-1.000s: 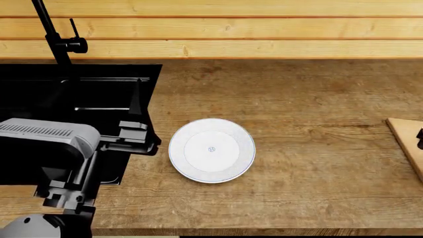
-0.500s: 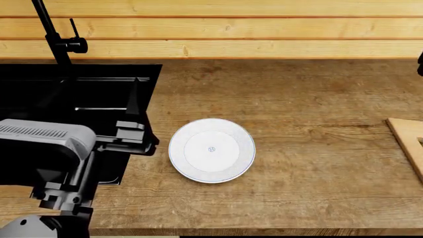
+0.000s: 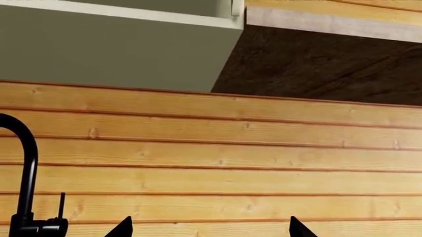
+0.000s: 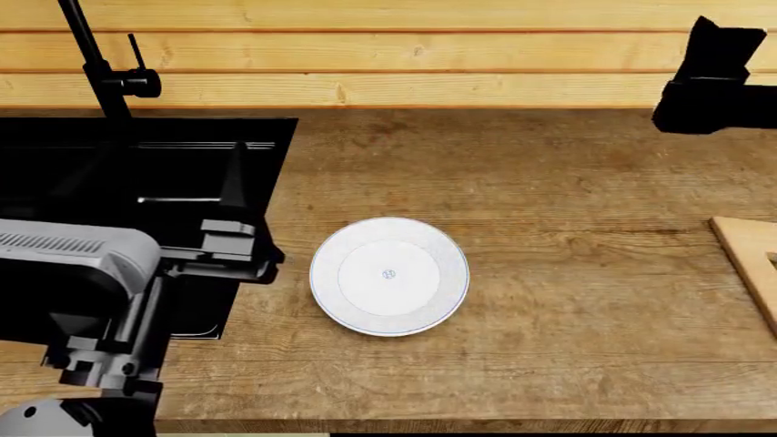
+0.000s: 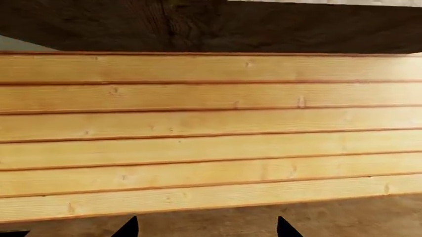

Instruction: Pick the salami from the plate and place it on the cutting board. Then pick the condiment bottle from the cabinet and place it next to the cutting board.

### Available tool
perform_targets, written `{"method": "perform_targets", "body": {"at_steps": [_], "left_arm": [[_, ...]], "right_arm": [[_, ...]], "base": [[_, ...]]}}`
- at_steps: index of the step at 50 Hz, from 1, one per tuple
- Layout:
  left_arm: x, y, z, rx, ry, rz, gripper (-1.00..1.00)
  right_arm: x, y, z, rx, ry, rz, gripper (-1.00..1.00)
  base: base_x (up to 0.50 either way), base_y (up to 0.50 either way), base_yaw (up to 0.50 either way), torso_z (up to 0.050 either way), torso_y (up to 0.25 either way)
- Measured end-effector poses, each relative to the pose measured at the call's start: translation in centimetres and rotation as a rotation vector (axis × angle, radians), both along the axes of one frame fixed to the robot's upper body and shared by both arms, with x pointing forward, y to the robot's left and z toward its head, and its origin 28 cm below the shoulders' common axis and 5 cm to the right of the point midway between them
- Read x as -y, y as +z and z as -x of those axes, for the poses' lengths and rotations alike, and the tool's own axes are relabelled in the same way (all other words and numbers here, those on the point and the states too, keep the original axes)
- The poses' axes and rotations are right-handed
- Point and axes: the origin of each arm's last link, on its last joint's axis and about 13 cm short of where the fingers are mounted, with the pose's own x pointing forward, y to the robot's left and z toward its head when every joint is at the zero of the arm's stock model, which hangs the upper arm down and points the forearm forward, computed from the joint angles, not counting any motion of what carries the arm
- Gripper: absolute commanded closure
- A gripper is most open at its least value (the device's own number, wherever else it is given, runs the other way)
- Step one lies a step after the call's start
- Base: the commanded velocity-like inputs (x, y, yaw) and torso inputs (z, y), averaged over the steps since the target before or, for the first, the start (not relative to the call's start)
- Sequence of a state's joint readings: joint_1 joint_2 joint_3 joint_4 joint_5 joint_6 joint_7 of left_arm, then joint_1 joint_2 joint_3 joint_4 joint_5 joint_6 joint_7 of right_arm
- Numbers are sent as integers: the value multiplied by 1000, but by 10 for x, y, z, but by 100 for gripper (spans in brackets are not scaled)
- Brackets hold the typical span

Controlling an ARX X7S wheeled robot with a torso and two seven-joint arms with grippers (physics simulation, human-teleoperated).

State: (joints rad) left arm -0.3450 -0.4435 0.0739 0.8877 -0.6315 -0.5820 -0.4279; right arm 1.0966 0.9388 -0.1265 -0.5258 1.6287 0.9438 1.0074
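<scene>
Both grippers hold nothing: the left gripper (image 4: 249,250), low in the frame's left over the black sink (image 4: 73,182), shows two parted tips in its wrist view, and the right gripper (image 4: 711,77), raised at the upper right against the plank wall (image 4: 401,55), does likewise. Between them at centre the plate (image 4: 388,276) lies bare, the cutting board (image 4: 751,264) pokes in at the right edge, and the salami is out of sight. Neither the condiment bottle nor the cabinet's inside shows, only the cabinet (image 3: 118,44) from underneath, above the wall, so the raised right arm looks better placed to reach up.
</scene>
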Motion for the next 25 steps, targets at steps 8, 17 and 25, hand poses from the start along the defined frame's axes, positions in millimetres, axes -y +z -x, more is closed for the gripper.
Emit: {"method": "perform_targets", "body": {"at_steps": [8,17,25], "left_arm": [[-1,1,0,4,2,4,-100],[-1,2,1,10,2,9,-100],[-2,2,1,12,3,14,-100]], "right_arm": [[-16,-26,7,82,88,-9,-100],[-33,-62,15,153,161,-18,-100],[-43,-86,21,201,201,-43,-100]], "base": [[0,0,0,0,0],[0,0,0,0,0],[0,0,0,0,0]]}}
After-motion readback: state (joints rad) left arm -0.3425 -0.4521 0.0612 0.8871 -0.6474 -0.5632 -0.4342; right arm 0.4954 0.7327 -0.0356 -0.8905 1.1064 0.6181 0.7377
